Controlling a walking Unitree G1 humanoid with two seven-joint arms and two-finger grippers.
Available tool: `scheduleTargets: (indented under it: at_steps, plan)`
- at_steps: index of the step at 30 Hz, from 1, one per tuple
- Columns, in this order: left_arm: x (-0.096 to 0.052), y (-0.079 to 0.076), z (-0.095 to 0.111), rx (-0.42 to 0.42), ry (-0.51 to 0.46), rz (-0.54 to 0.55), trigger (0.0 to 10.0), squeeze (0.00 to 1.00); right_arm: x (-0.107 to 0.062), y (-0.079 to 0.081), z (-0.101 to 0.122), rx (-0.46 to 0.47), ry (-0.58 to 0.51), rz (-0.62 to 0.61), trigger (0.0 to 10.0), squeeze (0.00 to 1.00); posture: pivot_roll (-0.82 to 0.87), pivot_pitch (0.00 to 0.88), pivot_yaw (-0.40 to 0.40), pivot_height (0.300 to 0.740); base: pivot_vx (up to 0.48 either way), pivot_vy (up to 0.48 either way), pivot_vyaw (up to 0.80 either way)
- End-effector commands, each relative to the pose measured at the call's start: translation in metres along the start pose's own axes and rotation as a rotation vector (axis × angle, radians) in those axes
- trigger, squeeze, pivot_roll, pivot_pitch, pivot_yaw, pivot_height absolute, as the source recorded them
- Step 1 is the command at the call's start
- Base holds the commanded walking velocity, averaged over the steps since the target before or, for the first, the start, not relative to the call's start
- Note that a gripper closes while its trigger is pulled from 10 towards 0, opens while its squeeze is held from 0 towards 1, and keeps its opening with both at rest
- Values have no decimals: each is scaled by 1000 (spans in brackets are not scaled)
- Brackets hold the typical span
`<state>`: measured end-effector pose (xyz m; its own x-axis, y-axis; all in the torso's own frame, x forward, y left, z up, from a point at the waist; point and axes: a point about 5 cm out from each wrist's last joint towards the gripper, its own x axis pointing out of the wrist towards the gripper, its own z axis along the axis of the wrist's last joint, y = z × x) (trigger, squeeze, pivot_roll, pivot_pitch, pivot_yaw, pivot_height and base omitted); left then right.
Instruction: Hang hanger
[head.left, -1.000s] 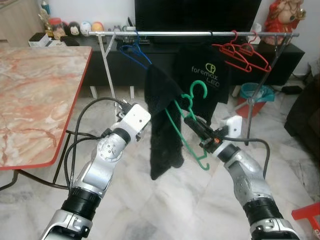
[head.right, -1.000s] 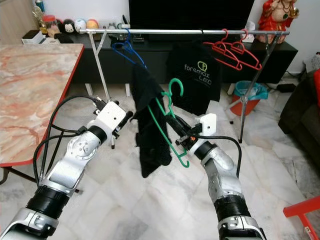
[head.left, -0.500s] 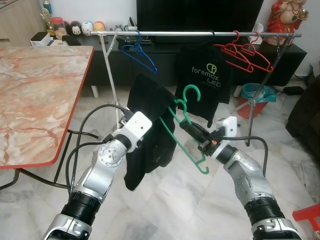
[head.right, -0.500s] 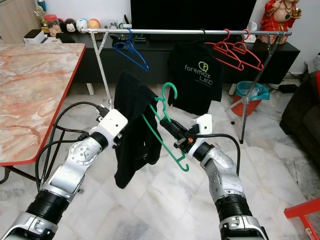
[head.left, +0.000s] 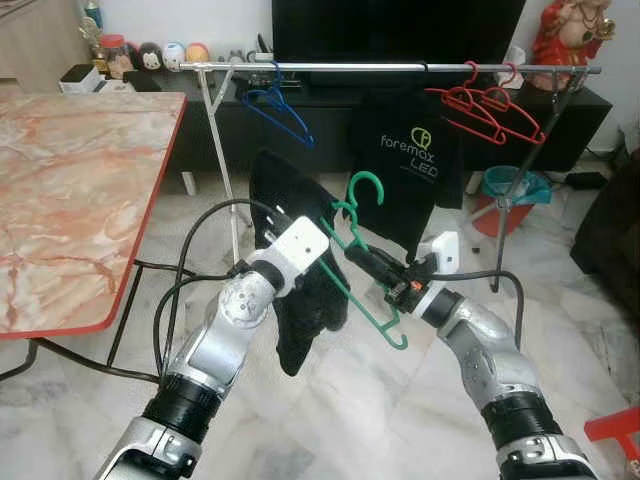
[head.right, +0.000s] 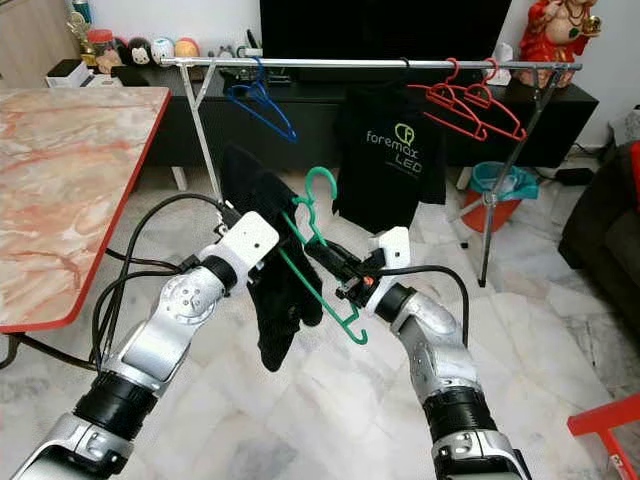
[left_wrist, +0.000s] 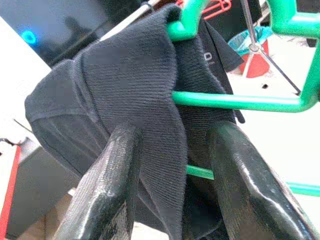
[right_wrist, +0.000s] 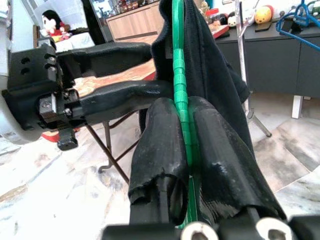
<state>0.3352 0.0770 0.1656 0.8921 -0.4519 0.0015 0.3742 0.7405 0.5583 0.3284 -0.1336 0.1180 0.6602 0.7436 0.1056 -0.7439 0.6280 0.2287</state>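
Note:
A green plastic hanger (head.left: 366, 262) is held in the air between my two arms, its hook (head.left: 367, 186) pointing up. My right gripper (head.left: 364, 259) is shut on the hanger's sloping bar; in the right wrist view the green bar (right_wrist: 178, 60) runs straight between the closed fingers (right_wrist: 165, 145). A black garment (head.left: 302, 295) is draped over the hanger's left shoulder and hangs down bunched. My left gripper (left_wrist: 175, 131) is open around the edge of that garment (left_wrist: 130, 85) just beside the hanger's bar (left_wrist: 240, 101).
Beyond my arms stands a metal clothes rail (head.left: 400, 67) with a blue hanger (head.left: 281, 105), a black printed T-shirt (head.left: 405, 160) and red hangers (head.left: 490, 105). A marble table (head.left: 70, 190) stands at the left. A red bucket with a teal liner (head.left: 512, 185) sits by the rail's right leg.
My left gripper has moved right toward the hanger, and the garment now hangs shorter and more bunched. The right gripper and hanger have shifted slightly left.

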Motion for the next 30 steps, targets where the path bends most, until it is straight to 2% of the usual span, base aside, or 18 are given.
scheduleTargets:
  at_steps: [1, 7, 10, 14, 21, 30]
  plan:
    - [3, 0, 0, 24, 13, 2, 10000, 0, 7, 5, 16, -42, -54, 38, 0, 0, 112, 0, -40, 740, 0, 0, 0]
    - [4, 7, -4, 67, 68, 91, 10000, 0, 7, 7, 16, -38, -52, 51, 0, 0, 114, 0, -40, 740, 0, 0, 0]
    - [5, 6, -7, 67, 90, 76, 10000, 0, 7, 7, 16, -37, -51, 52, 0, 0, 114, 0, -40, 740, 0, 0, 0]
    - [5, 11, -11, 117, 116, 135, 10000, 0, 8, 10, 14, -36, -38, 75, 0, 0, 111, 0, -41, 740, 0, 0, 0]
    - [4, 17, -16, 132, 160, 192, 10000, 0, 8, 13, 13, -30, -26, 100, 0, 0, 108, 0, -44, 740, 0, 0, 0]
    - [3, 36, -25, 182, 226, 313, 10000, 0, 9, 17, 12, -25, -15, 125, 0, 0, 105, 0, -44, 740, 0, 0, 0]
